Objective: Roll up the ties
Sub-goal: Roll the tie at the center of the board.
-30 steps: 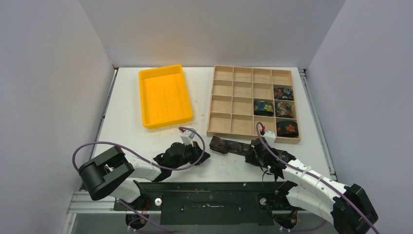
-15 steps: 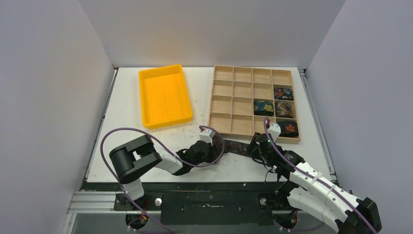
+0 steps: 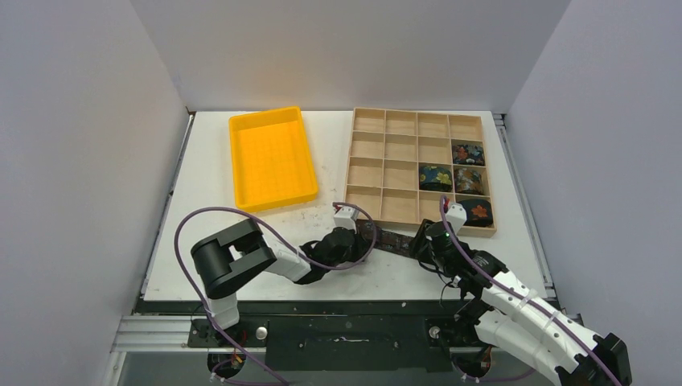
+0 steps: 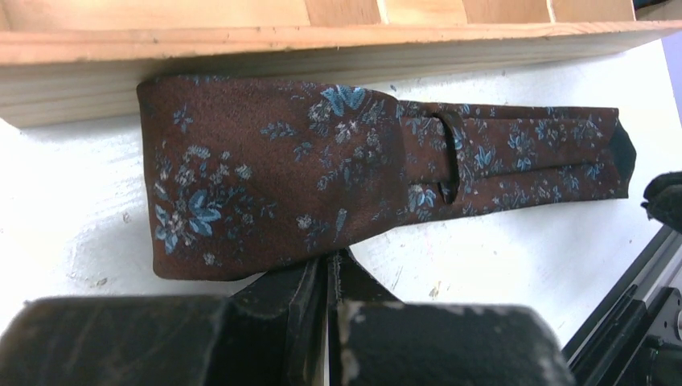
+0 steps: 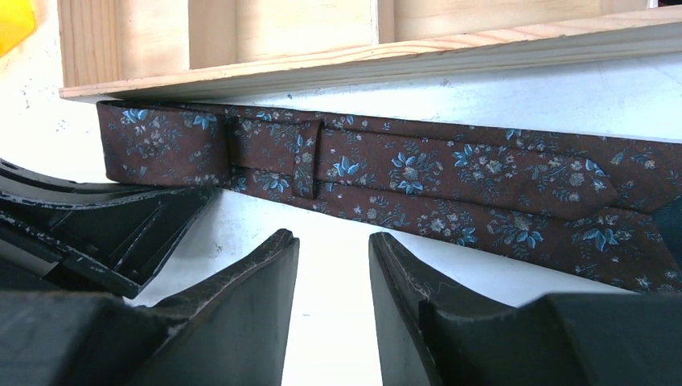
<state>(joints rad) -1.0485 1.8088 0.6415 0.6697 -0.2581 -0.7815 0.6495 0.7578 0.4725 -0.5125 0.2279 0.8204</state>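
A brown tie with a blue floral print point(image 3: 392, 239) lies flat along the front wall of the wooden tray point(image 3: 363, 167). My left gripper point(image 3: 359, 239) is at the tie's left, wide end. In the left wrist view it point(image 4: 330, 259) is shut, its tips touching the near edge of the tie point(image 4: 322, 161); no fabric shows between the fingers. My right gripper point(image 3: 420, 240) is at the tie's right end. In the right wrist view it point(image 5: 332, 241) is open and empty, just short of the tie point(image 5: 450, 173). Several rolled ties point(image 3: 435, 177) fill right-hand tray cells.
A yellow bin point(image 3: 273, 157) stands at the back left. The tray's front wall point(image 4: 241, 40) stands directly behind the tie, also in the right wrist view point(image 5: 402, 60). The left gripper's black fingers point(image 5: 104, 233) lie close to the left of my right gripper.
My left gripper has moved right to the tie's wide end. My right gripper has moved forward toward the tray. The tie now lies straighter along the tray front.
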